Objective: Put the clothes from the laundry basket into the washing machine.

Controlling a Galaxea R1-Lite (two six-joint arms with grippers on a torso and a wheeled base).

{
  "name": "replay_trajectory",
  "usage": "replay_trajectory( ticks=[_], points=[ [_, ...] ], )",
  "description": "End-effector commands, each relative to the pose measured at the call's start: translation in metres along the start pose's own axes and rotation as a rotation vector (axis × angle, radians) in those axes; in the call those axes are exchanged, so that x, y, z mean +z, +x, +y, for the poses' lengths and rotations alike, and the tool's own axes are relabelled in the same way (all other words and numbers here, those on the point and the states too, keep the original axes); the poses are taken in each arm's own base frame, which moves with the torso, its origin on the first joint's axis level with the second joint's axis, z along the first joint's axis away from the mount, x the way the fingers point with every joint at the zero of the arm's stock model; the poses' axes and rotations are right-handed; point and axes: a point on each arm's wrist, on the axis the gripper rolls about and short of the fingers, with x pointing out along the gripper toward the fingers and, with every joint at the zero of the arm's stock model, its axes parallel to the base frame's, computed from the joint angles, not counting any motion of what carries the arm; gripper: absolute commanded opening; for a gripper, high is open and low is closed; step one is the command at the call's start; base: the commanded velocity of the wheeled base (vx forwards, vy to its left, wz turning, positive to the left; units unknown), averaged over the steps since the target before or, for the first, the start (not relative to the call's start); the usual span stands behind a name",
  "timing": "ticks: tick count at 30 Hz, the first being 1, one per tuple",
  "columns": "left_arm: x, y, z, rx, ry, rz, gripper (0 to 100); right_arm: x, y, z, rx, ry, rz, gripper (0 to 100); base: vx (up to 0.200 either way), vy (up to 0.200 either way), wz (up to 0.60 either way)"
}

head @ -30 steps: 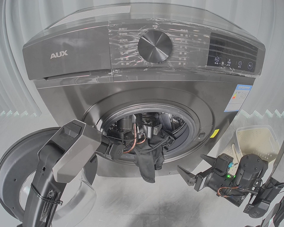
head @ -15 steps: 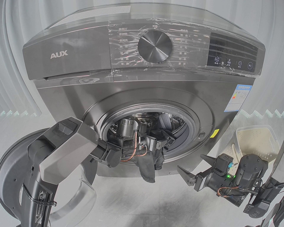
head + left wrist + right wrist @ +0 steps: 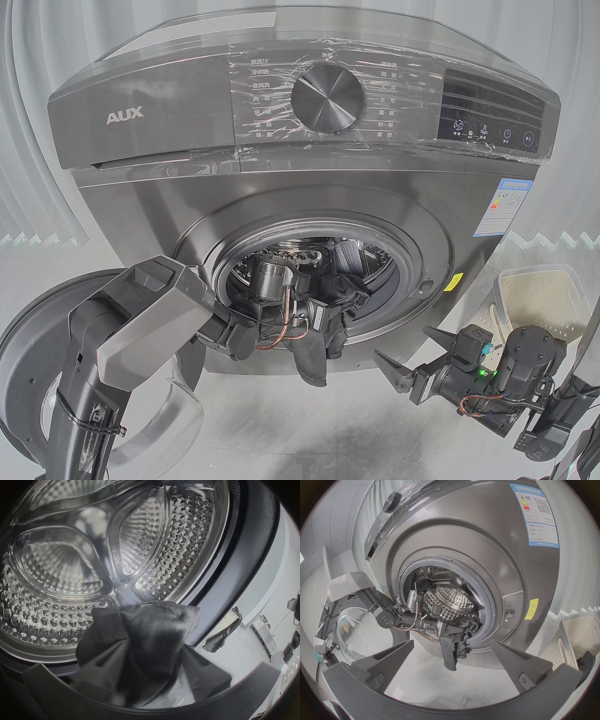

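Head view first. The washer (image 3: 300,187) fills the frame, its door (image 3: 37,375) swung fully open at 8 o'clock of the opening. The left arm goes in over the opening's 8 o'clock edge, and the left gripper (image 3: 328,309) sits just inside the rim against a black garment (image 3: 312,356). That garment is half in. Its upper part is bunched inside the mouth, and its tail hangs over the rim at 6 o'clock, down the front panel and clear of the floor (image 3: 281,425). The upper half of the opening is free. The right gripper (image 3: 415,356) hangs at 4 o'clock, well apart from the washer, with its fingers spread and nothing in them. The basket (image 3: 500,294) stands just behind it, beside the washer's lower corner.

Left wrist view now. The drum (image 3: 62,564) is wide open beyond, and the garment (image 3: 147,630) is heaped at its front lip, against the dark seal (image 3: 237,561). The left gripper (image 3: 115,664) has its jaws apart, and cloth lies between them.

Right wrist view. The right gripper (image 3: 450,642) is wide open and points at the opening across bare floor (image 3: 425,683). The left gripper (image 3: 448,630) is at the rim's 6 o'clock, and the garment (image 3: 450,655) droops below it. The door (image 3: 353,633) stands at 9 o'clock. The basket (image 3: 565,627) is at 4 o'clock, with a dark cloth (image 3: 586,664) at its edge.
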Motion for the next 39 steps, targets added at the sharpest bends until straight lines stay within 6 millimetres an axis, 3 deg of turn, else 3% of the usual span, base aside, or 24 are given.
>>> replay_trajectory(
  ticks=[1, 6, 7, 9, 10, 16, 24, 25, 32, 39],
  points=[
    [-0.005, 0.003, 0.003, 0.004, -0.003, 0.007, 0, 0.0, 0.001, 0.0, 0.0, 0.0, 0.0, 100, 0.0, 0.0, 0.0],
    [0.005, 0.003, 0.004, 0.008, -0.001, -0.034, 0, 0.0, 0.001, 0.0, 0.0, 0.0, 0.0, 100, 0.0, 0.0, 0.0],
    [0.021, 0.005, 0.006, 0.018, 0.001, -0.097, 0, 0.0, 0.0, 0.0, 0.001, 0.0, 0.0, 100, 0.0, 0.0, 0.0],
    [0.031, 0.006, 0.009, 0.036, -0.001, -0.133, 0, 0.0, 0.0, 0.0, -0.002, 0.0, 0.0, 100, 0.0, 0.0, 0.0],
    [0.045, 0.006, 0.021, 0.086, -0.008, -0.186, 0, 0.0, 0.0, 0.0, 0.0, 0.0, -0.002, 100, 0.0, 0.0, 0.0],
    [0.069, 0.014, 0.046, 0.223, -0.01, -0.32, 0, 0.0, 0.001, 0.0, -0.001, 0.0, -0.002, 100, 0.0, 0.0, 0.0],
    [0.061, 0.017, 0.051, 0.229, -0.017, -0.297, 0, -0.002, 0.002, 0.0, -0.003, 0.0, 0.007, 100, 0.0, 0.0, 0.0],
    [0.06, 0.017, 0.051, 0.226, -0.017, -0.294, 100, -0.002, 0.002, 0.0, -0.003, 0.0, 0.007, 100, 0.0, 0.0, 0.0],
    [0.053, 0.012, 0.049, 0.224, -0.021, -0.247, 100, -0.002, 0.001, 0.0, -0.003, -0.001, 0.01, 100, 0.0, 0.0, 0.0],
    [0.034, -0.02, 0.018, 0.034, -0.025, -0.08, 100, -0.002, 0.001, 0.0, -0.002, -0.001, 0.009, 100, 0.0, 0.0, 0.0]
  ],
)
